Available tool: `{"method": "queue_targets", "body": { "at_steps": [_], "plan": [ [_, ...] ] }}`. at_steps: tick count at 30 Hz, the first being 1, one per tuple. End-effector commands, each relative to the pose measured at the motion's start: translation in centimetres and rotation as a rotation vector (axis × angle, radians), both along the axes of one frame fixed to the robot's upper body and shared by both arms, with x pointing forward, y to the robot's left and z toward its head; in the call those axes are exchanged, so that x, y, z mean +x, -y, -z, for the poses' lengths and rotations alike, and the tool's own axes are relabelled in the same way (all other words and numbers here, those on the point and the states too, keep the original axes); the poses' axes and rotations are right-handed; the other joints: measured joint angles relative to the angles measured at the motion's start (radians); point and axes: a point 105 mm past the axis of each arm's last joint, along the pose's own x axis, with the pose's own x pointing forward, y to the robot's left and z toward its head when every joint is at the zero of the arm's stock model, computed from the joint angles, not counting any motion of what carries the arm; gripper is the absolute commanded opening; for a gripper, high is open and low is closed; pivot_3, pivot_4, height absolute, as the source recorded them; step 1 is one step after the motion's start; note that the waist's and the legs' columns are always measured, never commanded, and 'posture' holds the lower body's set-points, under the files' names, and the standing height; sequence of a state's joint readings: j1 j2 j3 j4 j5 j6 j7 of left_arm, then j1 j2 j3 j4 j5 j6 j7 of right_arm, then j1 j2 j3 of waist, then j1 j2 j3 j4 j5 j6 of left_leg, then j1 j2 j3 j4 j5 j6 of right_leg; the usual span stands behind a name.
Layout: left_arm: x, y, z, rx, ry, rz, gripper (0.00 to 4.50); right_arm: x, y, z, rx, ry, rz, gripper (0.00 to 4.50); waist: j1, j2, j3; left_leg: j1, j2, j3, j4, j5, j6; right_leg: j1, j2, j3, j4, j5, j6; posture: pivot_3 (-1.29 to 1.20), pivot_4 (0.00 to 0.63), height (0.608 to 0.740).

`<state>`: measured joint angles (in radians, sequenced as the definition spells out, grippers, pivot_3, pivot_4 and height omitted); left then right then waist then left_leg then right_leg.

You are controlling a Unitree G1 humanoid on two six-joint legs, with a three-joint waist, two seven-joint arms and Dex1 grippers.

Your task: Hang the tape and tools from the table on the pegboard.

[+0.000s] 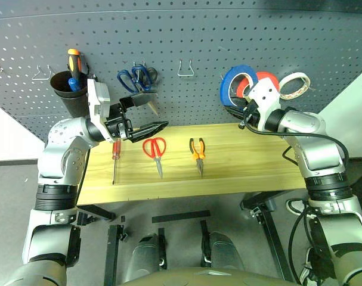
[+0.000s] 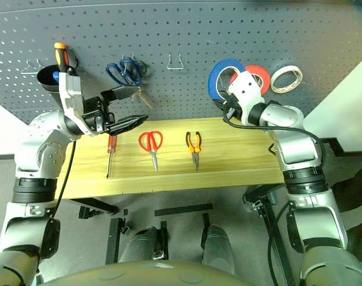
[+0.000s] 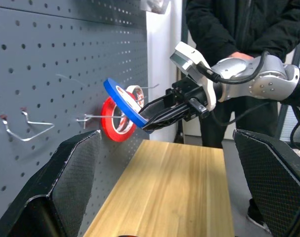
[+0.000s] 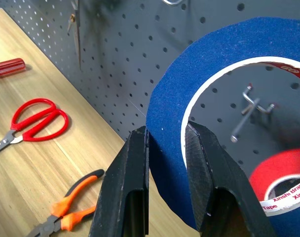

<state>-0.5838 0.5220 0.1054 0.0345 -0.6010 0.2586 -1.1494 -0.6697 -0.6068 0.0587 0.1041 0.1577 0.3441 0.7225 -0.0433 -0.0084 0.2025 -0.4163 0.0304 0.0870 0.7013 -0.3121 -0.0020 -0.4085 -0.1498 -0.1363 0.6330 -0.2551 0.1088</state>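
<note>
My right gripper (image 4: 165, 133) is shut on the rim of the blue tape (image 4: 189, 74), holding the ring upright against the dark grey pegboard (image 1: 198, 36) at the right. A silver hook (image 4: 251, 106) shows through the ring's hole. My left gripper (image 1: 161, 117) stands open and holds nothing, above the left part of the table (image 1: 246, 167). On the yellow top lie the red-handled screwdriver (image 1: 115, 156), the red scissors (image 1: 155, 148) and the orange-and-black pliers (image 1: 197, 152), side by side from left to right.
A red roll (image 1: 265, 80) and a cream-white roll (image 1: 294, 84) hang just right of the blue tape. Blue-handled scissors (image 1: 136, 77) and a black cup (image 1: 70, 95) with a screwdriver hang at the left. An empty hook (image 1: 185, 68) sits mid-board. A person (image 3: 238, 29) stands beyond the table's right end.
</note>
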Motion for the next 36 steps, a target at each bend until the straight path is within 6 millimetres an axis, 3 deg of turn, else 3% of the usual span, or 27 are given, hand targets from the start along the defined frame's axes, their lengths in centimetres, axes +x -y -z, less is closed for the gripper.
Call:
{"method": "queue_targets", "body": {
  "at_steps": [1, 10, 19, 26, 34, 36],
  "plan": [
    [-0.6, 0.7, -1.0, 0.000, 0.038, 0.020, 4.50, 0.1, -0.2, -1.0, 0.013, 0.044, -0.005, 0.68, -0.003, 0.000, -0.002, 0.000, 0.000, 0.000, 0.000, 0.000, 0.000, 0.000, 0.000, 0.000, 0.000, 0.000, 0.000, -0.10, 0.094, 0.732],
    [0.3, 0.0, -0.7, 0.017, 0.023, -0.023, 4.50, 2.2, -1.6, 0.4, 0.027, 0.021, 0.005, 0.68, -0.014, 0.001, -0.010, 0.005, 0.000, 0.001, 0.000, 0.000, 0.000, 0.003, 0.000, 0.002, 0.001, 0.000, 0.000, -0.09, 0.094, 0.732],
    [1.1, -1.2, 0.1, 0.033, -0.001, -0.092, 4.50, 4.7, -4.1, 0.8, 0.047, 0.016, 0.006, 0.68, -0.029, 0.001, -0.013, 0.006, 0.000, 0.001, 0.000, 0.000, 0.000, 0.003, 0.000, 0.002, 0.002, 0.000, 0.000, -0.08, 0.097, 0.732],
    [1.1, -1.5, 0.4, 0.035, -0.004, -0.105, 4.50, 6.4, -4.5, 0.3, 0.062, 0.037, 0.060, 0.68, -0.028, 0.001, -0.013, 0.006, 0.000, 0.001, 0.000, 0.000, -0.001, 0.003, 0.000, 0.003, 0.003, 0.000, 0.000, -0.06, 0.100, 0.732],
    [1.0, -1.9, 0.8, 0.038, -0.014, -0.124, 4.50, 4.6, -4.7, -0.6, 0.086, 0.023, -0.059, 3.27, -0.028, 0.002, -0.013, 0.006, 0.000, 0.001, -0.001, 0.000, -0.001, 0.003, 0.000, 0.003, 0.003, 0.000, 0.000, -0.06, 0.099, 0.732],
    [0.9, -2.0, 1.0, 0.040, -0.020, -0.129, 4.50, 2.8, -4.1, -0.9, 0.082, -0.003, -0.118, 3.27, -0.021, 0.002, -0.013, 0.006, 0.000, 0.000, -0.001, 0.000, -0.001, 0.003, 0.000, 0.003, 0.003, 0.000, 0.000, -0.06, 0.101, 0.732]
  ]
}}
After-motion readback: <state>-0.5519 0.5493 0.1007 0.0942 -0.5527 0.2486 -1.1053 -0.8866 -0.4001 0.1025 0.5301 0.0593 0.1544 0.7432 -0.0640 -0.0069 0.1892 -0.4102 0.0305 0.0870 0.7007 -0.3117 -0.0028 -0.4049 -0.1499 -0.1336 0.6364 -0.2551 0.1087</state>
